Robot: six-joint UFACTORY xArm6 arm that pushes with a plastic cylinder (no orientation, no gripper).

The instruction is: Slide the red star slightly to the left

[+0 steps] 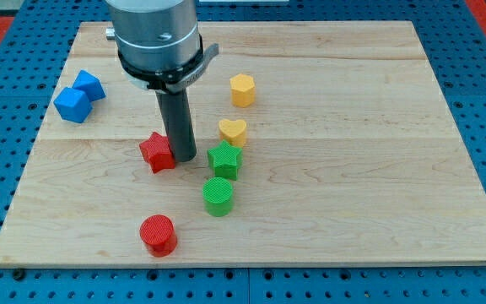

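Red star [157,152] sits left of board centre. My tip [184,158] on its right flank, apparently touching; rod hides contact edge. No claw on rig, bare rod only. Green star [224,160] just right of tip. Step: push stage. Next: short leftward slide, then stop.

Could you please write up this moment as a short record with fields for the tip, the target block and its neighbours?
tip: my tip at the red star's right edge
target: red star, left of centre on the wooden board
right neighbours: green star, yellow heart
below: green cylinder, red cylinder
far left: blue cube, blue triangle
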